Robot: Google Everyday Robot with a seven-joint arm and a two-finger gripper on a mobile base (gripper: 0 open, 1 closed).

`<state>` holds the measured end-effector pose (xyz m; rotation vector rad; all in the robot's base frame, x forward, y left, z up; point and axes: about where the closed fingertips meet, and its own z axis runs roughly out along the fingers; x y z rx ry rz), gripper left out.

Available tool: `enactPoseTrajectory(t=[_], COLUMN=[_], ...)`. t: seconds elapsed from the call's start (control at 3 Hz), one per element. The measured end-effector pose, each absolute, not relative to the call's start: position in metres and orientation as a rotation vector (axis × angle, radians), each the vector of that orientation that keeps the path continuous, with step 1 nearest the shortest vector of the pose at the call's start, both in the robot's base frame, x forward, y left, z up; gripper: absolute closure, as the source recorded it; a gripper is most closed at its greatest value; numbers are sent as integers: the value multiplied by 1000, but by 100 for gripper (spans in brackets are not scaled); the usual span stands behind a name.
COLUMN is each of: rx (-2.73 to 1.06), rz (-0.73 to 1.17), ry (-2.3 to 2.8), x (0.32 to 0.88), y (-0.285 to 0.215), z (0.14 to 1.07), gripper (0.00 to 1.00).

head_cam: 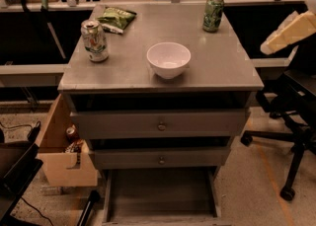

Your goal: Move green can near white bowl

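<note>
The green can [213, 13] stands upright at the far right corner of the grey cabinet top [217, 67]. The white bowl [168, 59] sits near the middle front of the top, well apart from the can. My gripper [289, 32] shows as a pale cream shape at the right edge of the camera view. It is off the cabinet's right side, about level with the can and to the right of it, touching nothing.
A white-and-silver can [95, 41] stands at the left side of the top. A flat green snack bag [116, 19] lies at the far left. A black office chair [296, 121] is to the right. A cardboard box [61, 153] sits at lower left. The bottom drawer [160, 195] is open.
</note>
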<state>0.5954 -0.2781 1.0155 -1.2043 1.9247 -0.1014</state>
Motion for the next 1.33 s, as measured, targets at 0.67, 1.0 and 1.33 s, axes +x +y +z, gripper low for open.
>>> enactPoseTrajectory(t=[0.67,1.0,1.33], rx=[-742,-705,-698], rz=[56,72,77], ry=[1637,1623,1620], x=[708,719,722], y=[-350,-358,-354], z=[1022,1017,1017], gripper=[0,0,0])
